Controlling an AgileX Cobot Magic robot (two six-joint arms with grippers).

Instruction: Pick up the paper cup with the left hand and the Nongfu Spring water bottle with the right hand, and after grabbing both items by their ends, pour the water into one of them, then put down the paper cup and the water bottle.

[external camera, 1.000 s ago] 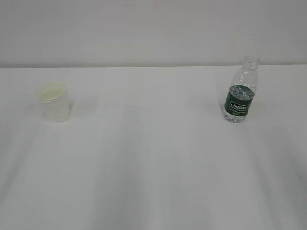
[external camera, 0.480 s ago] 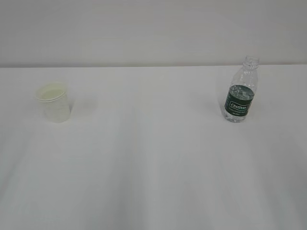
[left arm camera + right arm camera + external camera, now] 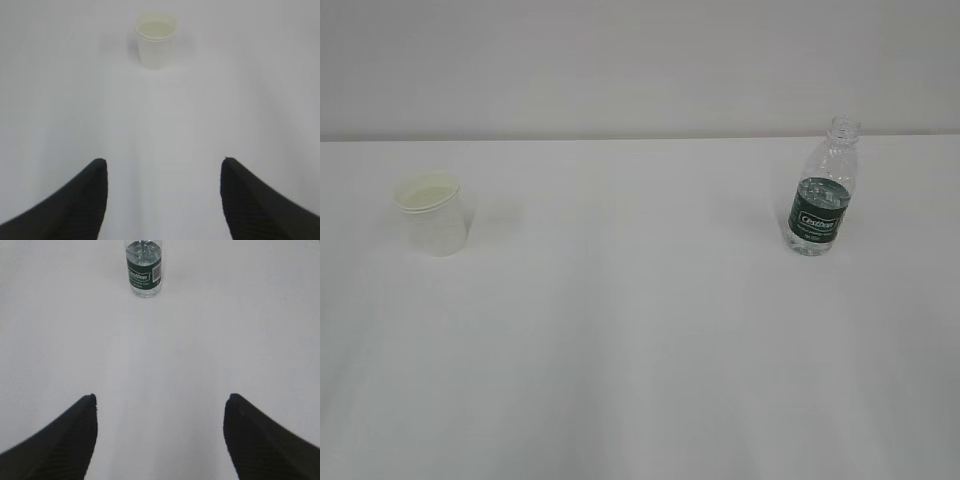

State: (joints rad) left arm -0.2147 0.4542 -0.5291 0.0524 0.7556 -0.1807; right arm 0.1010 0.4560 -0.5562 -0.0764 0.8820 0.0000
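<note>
A: What does the label say?
B: White lettering on the dark green band of the water bottle [image 3: 144,270], blurred; water [image 3: 143,252] shows inside. It stands ahead of the right hand [image 3: 160,405], whose jaws gape, empty.
A: The paper cup [image 3: 156,39]?
B: Upright, contents unclear, ahead of the left hand [image 3: 164,167], open slightly less wide, holding nothing.

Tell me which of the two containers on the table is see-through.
The C'estbon water bottle, standing on the right with a dark green label. The paper cup on the left is opaque white, shorter and wide-mouthed.
</note>
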